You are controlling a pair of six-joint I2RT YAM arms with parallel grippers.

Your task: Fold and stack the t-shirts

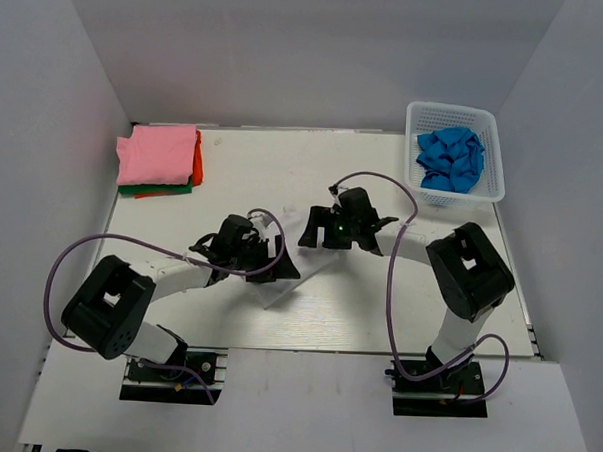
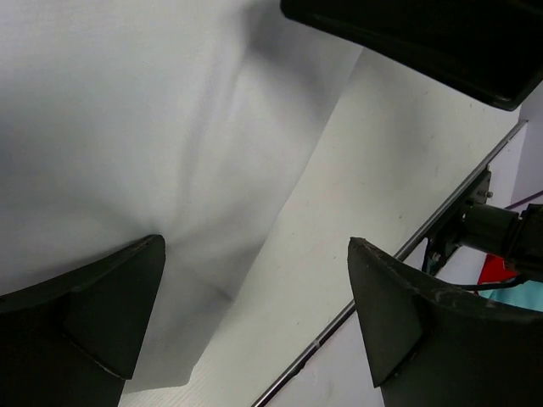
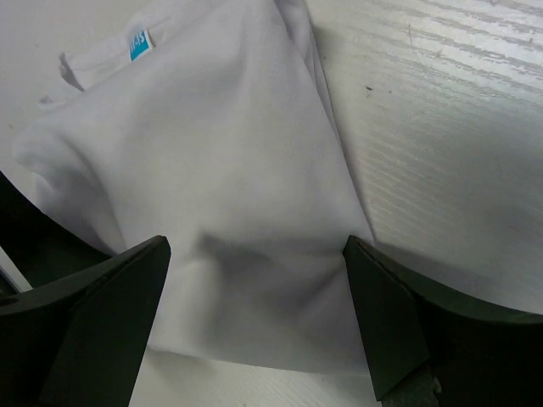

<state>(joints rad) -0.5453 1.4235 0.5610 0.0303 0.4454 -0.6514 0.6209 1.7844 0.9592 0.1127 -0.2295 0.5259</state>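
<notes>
A white t-shirt [image 1: 282,291] lies partly folded mid-table between my two grippers, hard to tell from the white table. In the right wrist view the white t-shirt [image 3: 229,170] fills the space under the jaws, its blue neck label [image 3: 140,44] at the top left. My right gripper [image 1: 313,229] [image 3: 254,318] is open just above the cloth. My left gripper [image 1: 283,263] [image 2: 254,314] is open over the shirt's edge [image 2: 127,153], holding nothing. A folded stack with a pink shirt [image 1: 158,154] on top of orange-red [image 1: 197,161] and green [image 1: 163,191] lies at the far left.
A white mesh basket [image 1: 492,154] at the far right holds a crumpled bright blue shirt [image 1: 451,158]. The table's near edge with a metal strip [image 2: 382,271] runs close to the left gripper. Grey walls enclose the table.
</notes>
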